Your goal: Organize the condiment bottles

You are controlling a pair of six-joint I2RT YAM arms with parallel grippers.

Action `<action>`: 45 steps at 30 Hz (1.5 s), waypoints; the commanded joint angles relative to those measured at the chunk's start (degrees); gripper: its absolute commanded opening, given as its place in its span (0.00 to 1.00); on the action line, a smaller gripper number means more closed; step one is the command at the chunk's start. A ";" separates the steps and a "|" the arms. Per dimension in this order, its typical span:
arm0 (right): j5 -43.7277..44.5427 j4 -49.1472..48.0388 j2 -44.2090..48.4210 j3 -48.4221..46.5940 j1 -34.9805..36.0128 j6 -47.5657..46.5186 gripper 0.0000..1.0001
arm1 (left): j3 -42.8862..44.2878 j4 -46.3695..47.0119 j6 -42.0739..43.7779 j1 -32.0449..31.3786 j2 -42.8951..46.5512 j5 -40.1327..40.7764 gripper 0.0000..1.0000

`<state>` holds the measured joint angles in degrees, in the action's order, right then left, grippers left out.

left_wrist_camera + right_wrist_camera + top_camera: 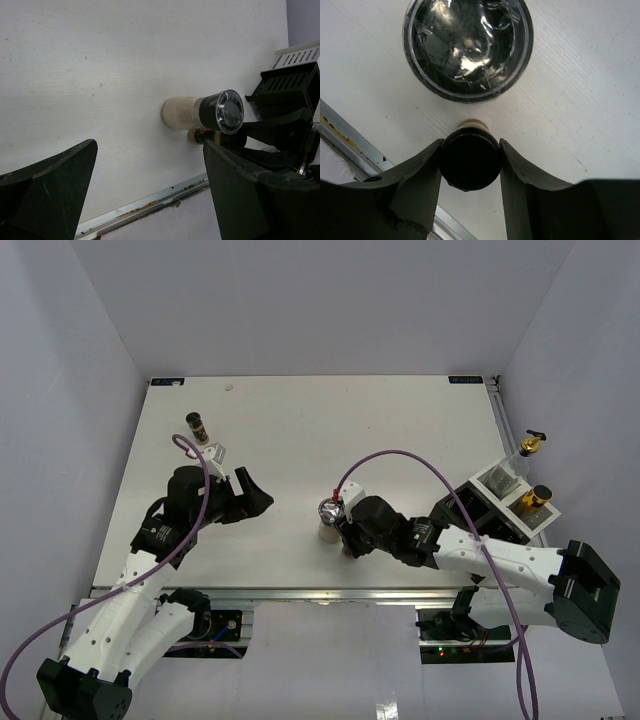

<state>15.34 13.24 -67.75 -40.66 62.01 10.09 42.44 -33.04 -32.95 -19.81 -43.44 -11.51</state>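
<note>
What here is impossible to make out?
Right wrist view: the bottle in the right tool shows only its black cap; its body is hidden below.
Left wrist view: the black rack is cut by the right edge.
Top view: the small dark jar is too small to read.

White arms (125,623), black joints (583,592), purple cables (400,453)

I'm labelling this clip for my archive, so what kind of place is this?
Most likely a robotics lab test cell, not a kitchen: a bare white table boxed in by plain walls, with a left arm and right arm mounted at its near edge.
</note>
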 commanded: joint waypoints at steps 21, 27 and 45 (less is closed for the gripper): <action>35.90 33.81 22.60 -27.47 -9.34 3.29 0.08 | 2.58 -1.67 1.06 0.22 -0.25 -2.92 0.98; 25.42 29.48 20.55 -26.84 -25.90 -4.72 0.08 | 3.18 -1.94 1.40 0.30 -0.42 -3.34 0.98; 6.01 24.82 22.47 -14.04 -49.26 -4.13 0.08 | 3.71 -2.45 2.28 0.30 -1.64 -3.26 0.98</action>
<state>24.77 42.08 -47.16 -55.77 13.29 5.61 44.38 -35.59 -31.05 -19.81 -45.12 -14.02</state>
